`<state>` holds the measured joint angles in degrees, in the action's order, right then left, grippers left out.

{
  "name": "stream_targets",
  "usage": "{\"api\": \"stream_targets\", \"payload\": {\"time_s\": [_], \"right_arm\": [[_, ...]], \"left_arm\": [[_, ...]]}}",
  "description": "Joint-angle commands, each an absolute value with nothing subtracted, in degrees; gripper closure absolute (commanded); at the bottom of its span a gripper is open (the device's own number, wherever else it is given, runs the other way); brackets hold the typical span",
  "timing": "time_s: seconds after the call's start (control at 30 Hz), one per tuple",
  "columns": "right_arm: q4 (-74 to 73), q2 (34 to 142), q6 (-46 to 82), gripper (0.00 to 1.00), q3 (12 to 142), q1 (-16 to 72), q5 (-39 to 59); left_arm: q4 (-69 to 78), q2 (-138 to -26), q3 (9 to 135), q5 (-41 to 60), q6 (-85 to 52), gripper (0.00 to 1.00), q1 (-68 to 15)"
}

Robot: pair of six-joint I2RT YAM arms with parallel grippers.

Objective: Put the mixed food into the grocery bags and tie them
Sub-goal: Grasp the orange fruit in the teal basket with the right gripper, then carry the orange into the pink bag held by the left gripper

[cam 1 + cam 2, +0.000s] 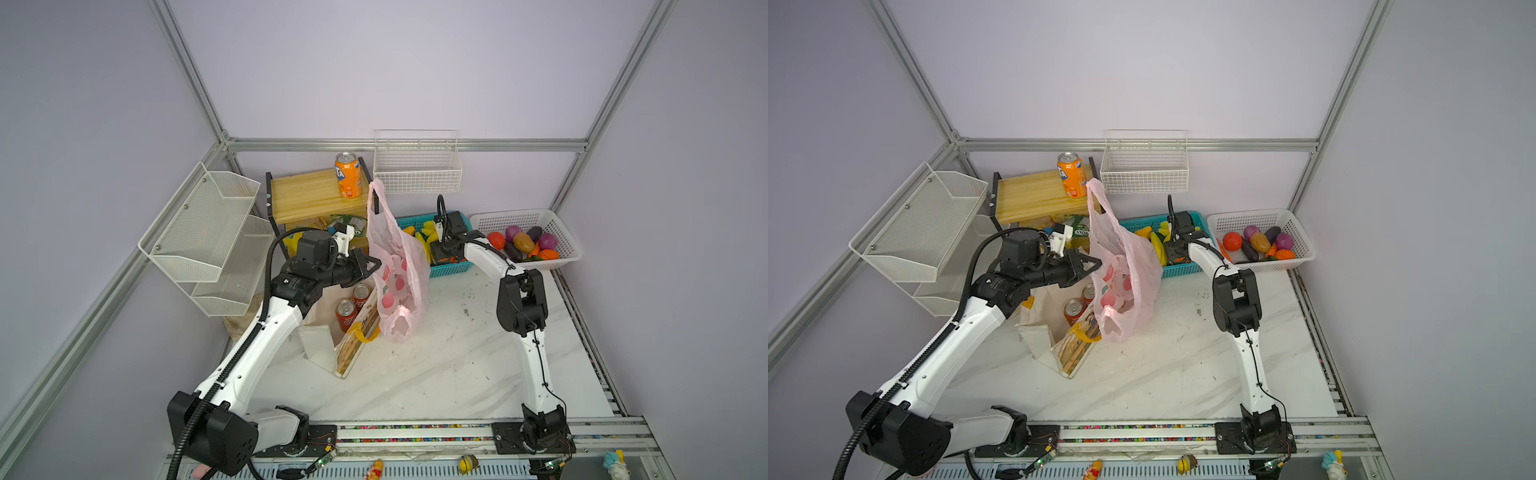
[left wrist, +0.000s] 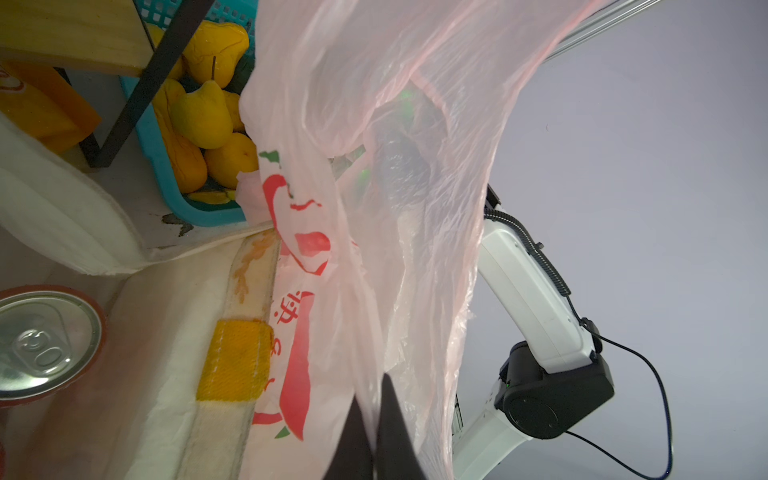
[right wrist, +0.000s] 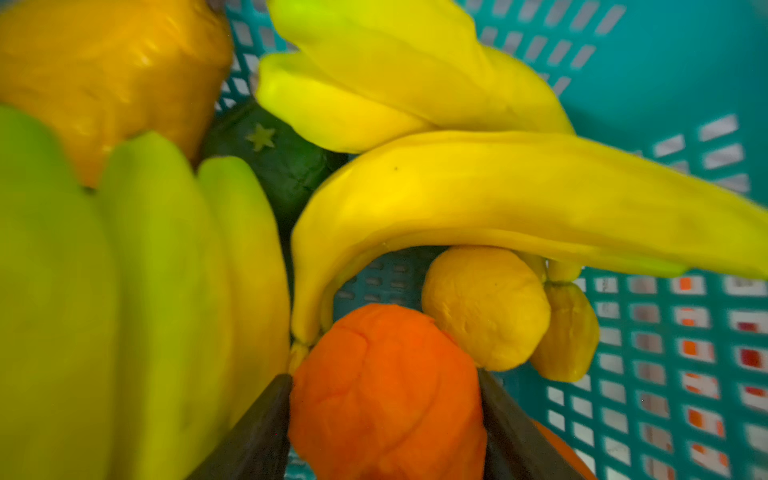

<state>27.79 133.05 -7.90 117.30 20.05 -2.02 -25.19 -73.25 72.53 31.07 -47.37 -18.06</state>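
Note:
The pink grocery bag (image 1: 395, 270) with red apple prints hangs upright at mid-table, and my left gripper (image 1: 374, 264) is shut on its thin film (image 2: 374, 166). Beside it the white tote (image 1: 320, 349) with a yellow handle (image 1: 361, 332) stands open, holding two red cola cans (image 1: 345, 313) (image 1: 360, 293). My right gripper (image 1: 441, 255) reaches down into the teal basket (image 1: 453, 270). In the right wrist view its fingers (image 3: 266, 424) press both sides of an orange toy fruit (image 3: 386, 399), which lies among yellow bananas (image 3: 498, 195) and a small yellow fruit (image 3: 486, 307).
A white basket (image 1: 561, 245) of toy vegetables sits at the back right. An orange soda can (image 1: 348, 174) stands on the wooden shelf (image 1: 307, 195), with snack packets below. A wire basket (image 1: 417, 166) hangs on the back wall, and mesh shelves (image 1: 208, 224) on the left wall.

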Motion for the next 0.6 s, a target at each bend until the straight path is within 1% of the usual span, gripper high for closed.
{"api": "stream_targets", "payload": {"time_s": [0.0, 0.07, 0.17, 0.23, 0.33, 0.43, 0.57], "right_arm": [[22.7, 122.4, -6.3, 0.55, 113.5, 20.2, 1.0], [20.8, 117.7, -5.0, 0.56, 108.7, 20.2, 2.3], [15.6, 107.6, -1.1, 0.57, 97.5, 20.2, 5.4], [10.9, 98.8, 2.2, 0.57, 88.1, 20.3, 9.0], [6.5, 86.2, 4.1, 0.57, 77.3, 22.1, 15.0], [5.9, 76.6, 4.6, 0.58, 72.0, 25.3, 19.9], [4.0, 71.5, 5.7, 0.58, 71.0, 30.1, 25.6]], "left_arm": [[-22.0, -71.5, 70.2, 31.6, -47.3, 1.0, -18.1], [-21.8, -71.7, 70.1, 32.1, -47.3, 1.0, -18.1], [-21.4, -71.8, 70.2, 32.5, -47.2, 1.0, -18.3], [-21.0, -71.8, 70.2, 32.7, -47.2, 1.0, -18.4], [-20.9, -71.9, 70.3, 33.1, -46.5, 1.0, -18.6], [-20.7, -72.3, 70.3, 33.3, -46.2, 1.0, -18.9], [-20.6, -72.8, 70.7, 33.8, -45.9, 1.0, -19.5]]}}
